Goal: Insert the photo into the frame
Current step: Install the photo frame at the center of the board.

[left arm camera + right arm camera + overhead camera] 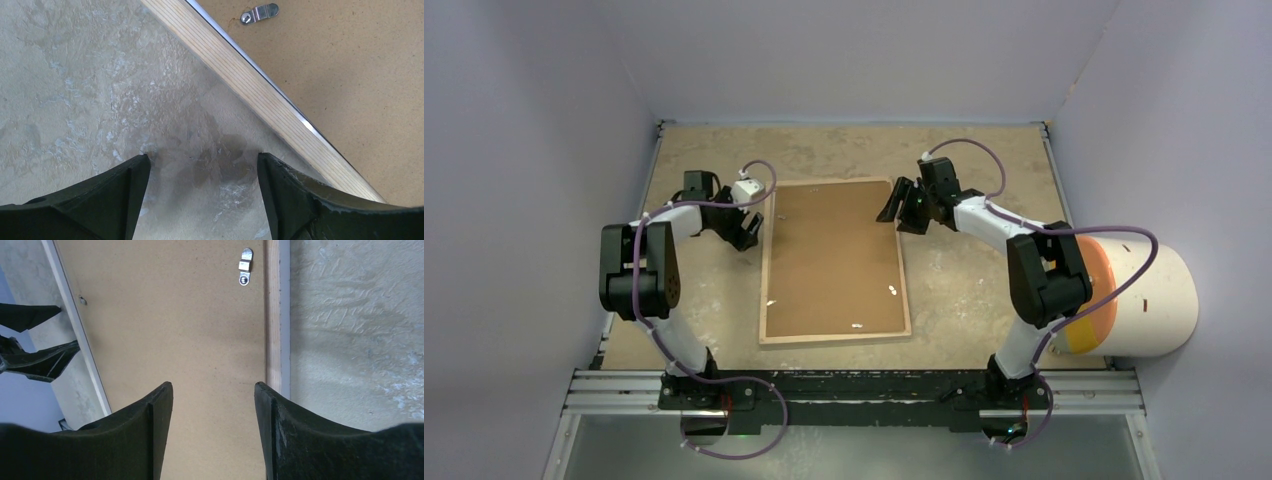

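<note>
You see the frame (pixel 834 338) lying flat mid-table, wood-coloured rails up, with a brown backing board (pixel 834 260) filling it. Your left gripper (pixel 202 162) hangs with jaws wide and empty over the bare table (pixel 75 75), just beside the frame's left rail. Your right gripper (pixel 214 390), also spread and empty, hangs above the board by the right rail, near a metal clip (pixel 245 266).

The left arm (pixel 639 270) and right arm (pixel 1044 270) are showing glossy white shells between boxy matte-black joint housings, with thin purple cables (pixel 969 141) trailing along them. The black left claw (pixel 202 157) and right claw (pixel 214 387) are showing broad, tapered, scuffed fingers (pixel 105 200).
</note>
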